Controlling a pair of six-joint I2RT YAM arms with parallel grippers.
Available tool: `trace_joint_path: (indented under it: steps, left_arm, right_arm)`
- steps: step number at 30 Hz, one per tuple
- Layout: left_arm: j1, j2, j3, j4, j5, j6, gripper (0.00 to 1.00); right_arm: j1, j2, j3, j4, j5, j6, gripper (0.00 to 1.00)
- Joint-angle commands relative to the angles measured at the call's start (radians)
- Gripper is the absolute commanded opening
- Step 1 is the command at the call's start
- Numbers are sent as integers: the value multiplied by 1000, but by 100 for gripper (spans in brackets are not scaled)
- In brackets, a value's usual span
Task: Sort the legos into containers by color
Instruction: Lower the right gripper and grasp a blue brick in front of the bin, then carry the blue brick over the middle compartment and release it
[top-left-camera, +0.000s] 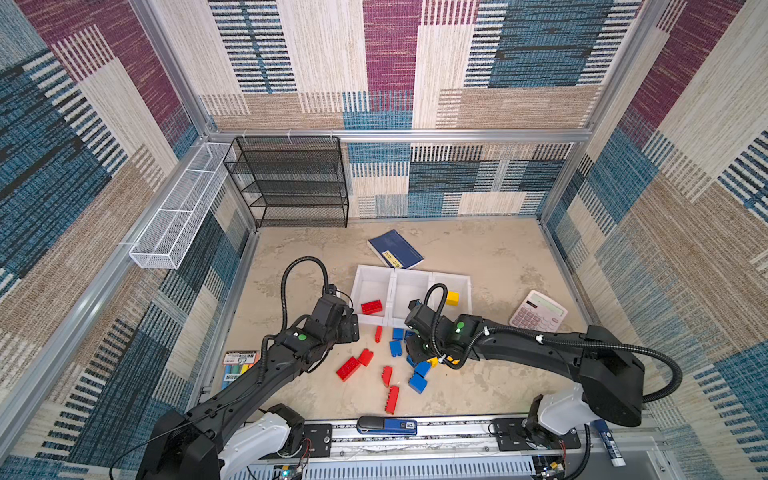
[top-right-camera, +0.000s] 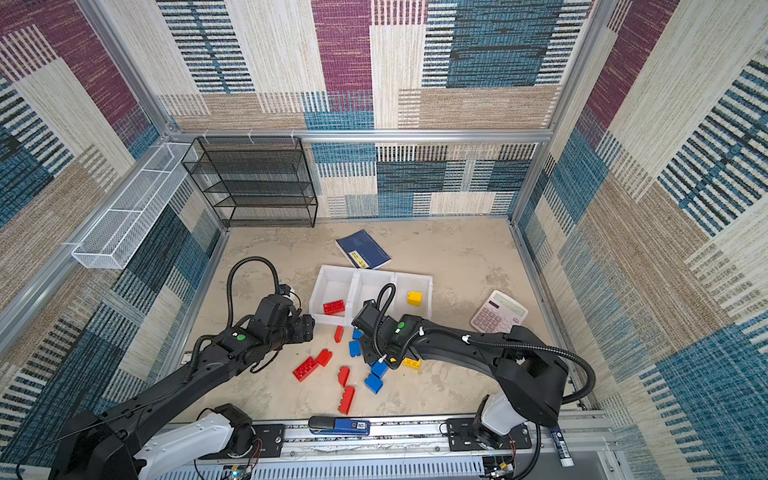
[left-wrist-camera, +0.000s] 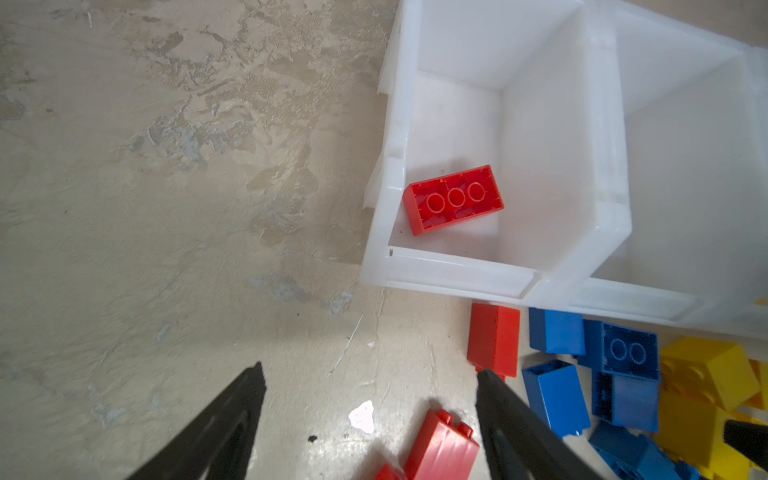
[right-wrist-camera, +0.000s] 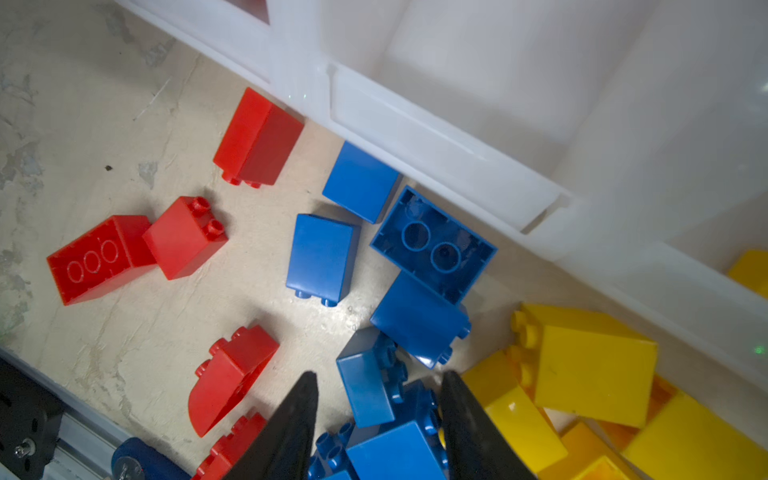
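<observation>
- The right hand (right-wrist-camera: 380, 374) hangs low over the desk (top-left-camera: 478, 257). Its two fingers stand either side of a blue lego (right-wrist-camera: 370, 390), but the wrist view does not let me tell whether they press on it.
- More blue legos (right-wrist-camera: 322, 257) lie close around that brick, and a heap of yellow legos (right-wrist-camera: 594, 374) sits just beside them.
- Red legos (right-wrist-camera: 183, 237) are scattered farther out on the desk, apart from the blue ones, on the left arm's side.
- The left hand (left-wrist-camera: 370, 368) hovers near the front corner of the containers (top-left-camera: 409, 286), fingers spread wide and holding nothing.
- The containers are three white bins joined in a row, just beyond the loose bricks.
- One red lego (left-wrist-camera: 453, 199) lies hollow side up in the bin at the left end, and one yellow lego (top-left-camera: 452, 298) sits in the bin at the right end.
- A blue book (top-left-camera: 395, 249) lies behind the bins, and a calculator (top-left-camera: 538, 311) to their right.
- A stapler (top-left-camera: 386, 426) rests on the front rail.
</observation>
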Motion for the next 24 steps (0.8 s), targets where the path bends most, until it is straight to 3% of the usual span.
trace_joint_path:
  steps: [1,15,24]
  left_arm:
    - [0,2,-4,12,0,-14,83]
    - [3,32,2,30,23,-4,83]
    - [3,42,10,30,26,-7,83]
  right_arm:
    - [13,26,12,17,2,-7,50]
    - [27,115,29,-6,8,-19,43]
    - [28,132,31,-7,-8,-29,31]
